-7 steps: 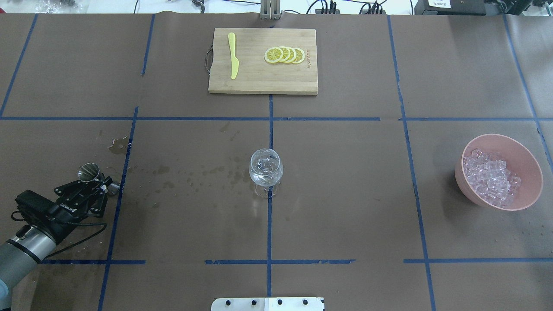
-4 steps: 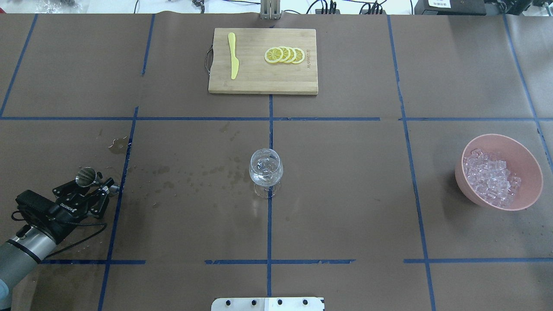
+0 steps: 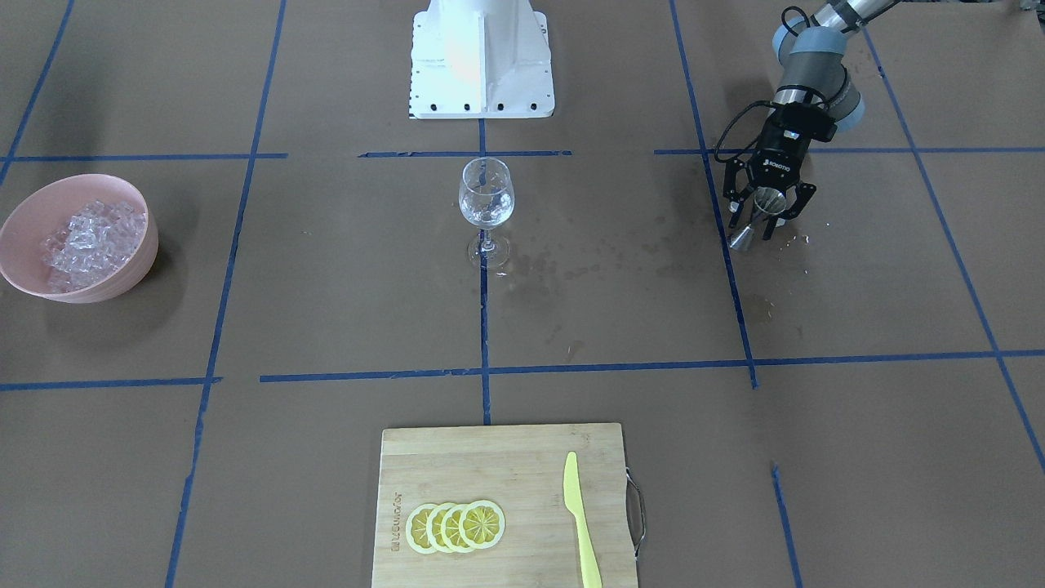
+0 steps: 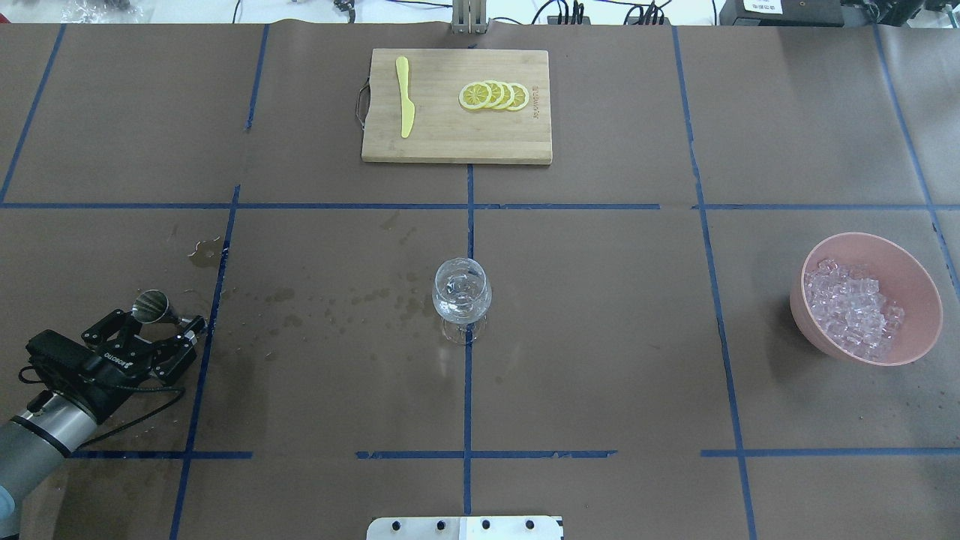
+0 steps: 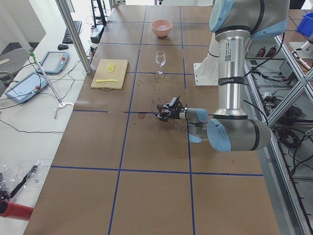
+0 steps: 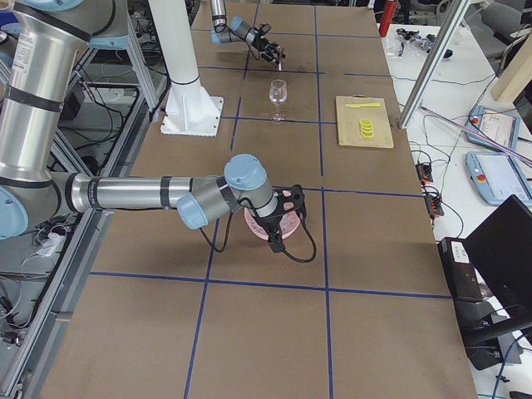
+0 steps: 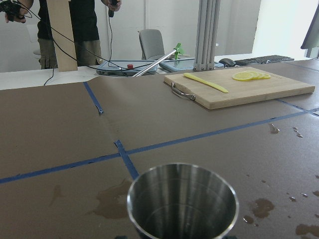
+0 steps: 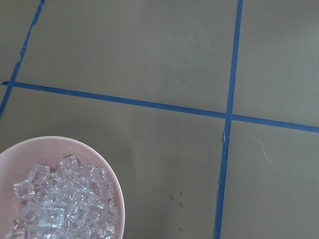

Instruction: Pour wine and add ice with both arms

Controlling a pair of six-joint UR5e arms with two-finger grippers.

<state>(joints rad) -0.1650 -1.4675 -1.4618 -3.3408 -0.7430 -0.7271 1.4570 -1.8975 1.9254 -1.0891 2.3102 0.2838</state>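
Observation:
My left gripper [image 4: 159,321] sits low at the table's left and is opening around a steel jigger [image 4: 150,306], which tilts with its lower cone near the paper. The same jigger [image 3: 755,216] shows in the front view, and its open cup [image 7: 182,199] fills the bottom of the left wrist view. The wine glass [image 4: 462,292] stands upright at the centre, far from both grippers, with something clear in its bowl. Ice [image 4: 851,307] is heaped in a pink bowl [image 4: 911,262] at the right. My right gripper [image 6: 287,214] shows only in the exterior right view, by the bowl; it is wide open.
A wooden cutting board [image 4: 450,135] at the far middle carries a yellow knife [image 4: 405,97] and lemon slices [image 4: 495,96]. Wet spots [image 4: 360,307] mark the brown paper between the jigger and the glass. The white pedestal [image 3: 482,57] stands in front of the glass.
My left gripper has stayed in place and opened wider around the jigger. The glass and the bowl have not moved.

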